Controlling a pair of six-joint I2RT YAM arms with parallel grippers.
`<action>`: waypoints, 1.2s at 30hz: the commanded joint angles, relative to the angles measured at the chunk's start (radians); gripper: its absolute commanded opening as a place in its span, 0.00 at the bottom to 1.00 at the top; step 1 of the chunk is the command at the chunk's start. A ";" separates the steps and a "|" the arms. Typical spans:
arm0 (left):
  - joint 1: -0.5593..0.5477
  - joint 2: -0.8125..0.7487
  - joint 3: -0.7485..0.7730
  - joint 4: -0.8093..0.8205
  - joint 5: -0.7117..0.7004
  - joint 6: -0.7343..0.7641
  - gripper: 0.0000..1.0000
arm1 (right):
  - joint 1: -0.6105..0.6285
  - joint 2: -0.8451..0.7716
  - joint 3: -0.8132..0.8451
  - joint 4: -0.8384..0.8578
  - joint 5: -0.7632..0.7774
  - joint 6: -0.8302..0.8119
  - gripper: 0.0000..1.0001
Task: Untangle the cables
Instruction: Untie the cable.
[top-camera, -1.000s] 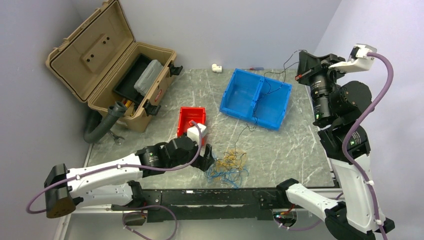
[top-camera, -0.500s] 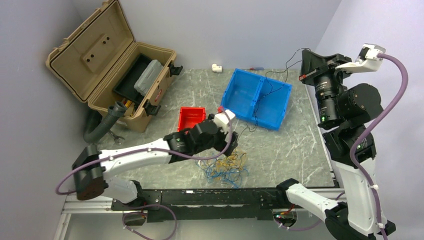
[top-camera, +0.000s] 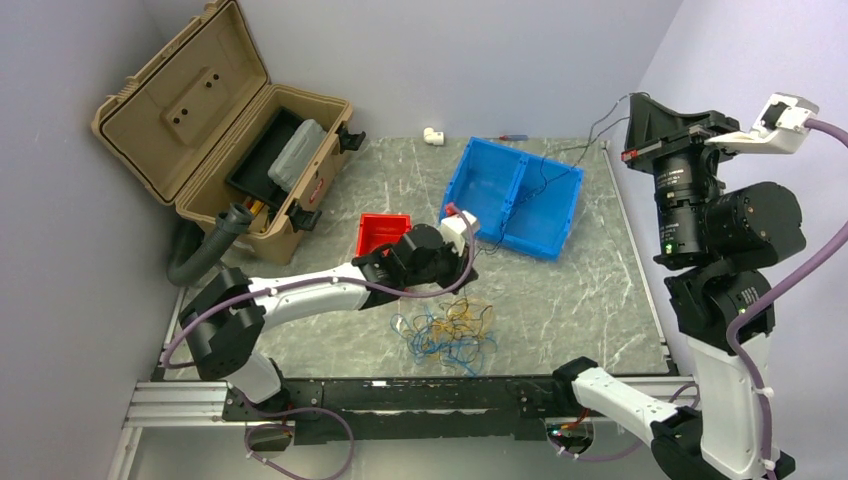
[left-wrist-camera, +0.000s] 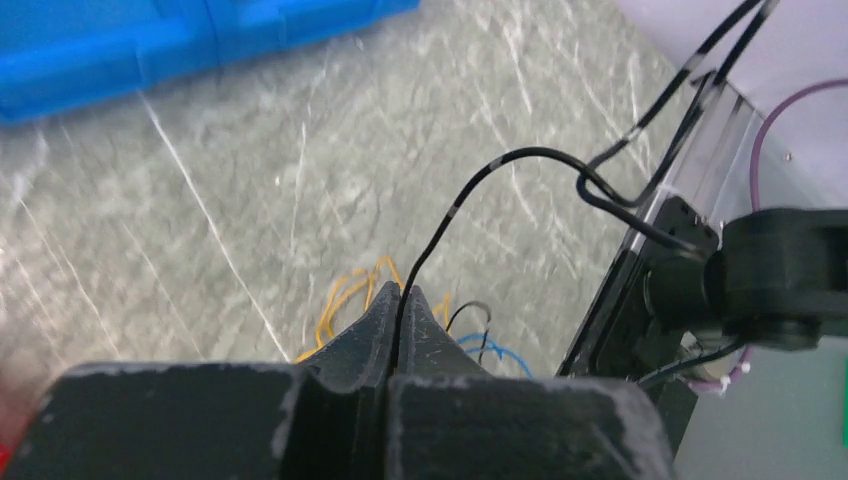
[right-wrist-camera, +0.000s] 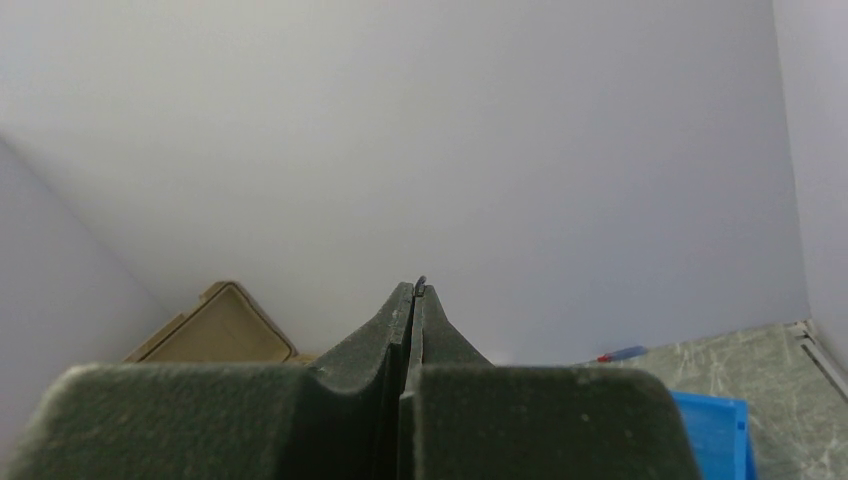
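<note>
A loose tangle of yellow-orange and blue cables lies on the grey table near the front edge. A thin black cable runs from it across the blue bin up to my right gripper, raised high at the back right and shut on the cable's end. My left gripper hangs just beyond the tangle, shut on the same black cable, which rises from between its jaws. Yellow strands and blue strands show under the left fingers.
An open tan toolbox stands at the back left, with a small red bin beside my left arm. A white fitting and a red-blue tool lie at the back edge. A black rail borders the table's front.
My left arm swung from the tangle's left side to just beyond it and its jaws closed on the black cable. The right gripper moved up and to the right, drawing the cable along.
</note>
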 joint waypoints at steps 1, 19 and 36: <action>0.032 -0.034 -0.118 0.108 0.091 -0.059 0.00 | -0.002 -0.020 0.029 0.023 0.078 -0.039 0.00; 0.081 -0.222 -0.241 -0.033 0.032 -0.026 0.00 | -0.002 -0.123 -0.114 -0.014 0.192 -0.028 0.00; 0.081 -0.294 0.269 -0.501 -0.025 0.142 0.00 | -0.003 -0.252 -0.616 0.019 -0.285 0.027 0.00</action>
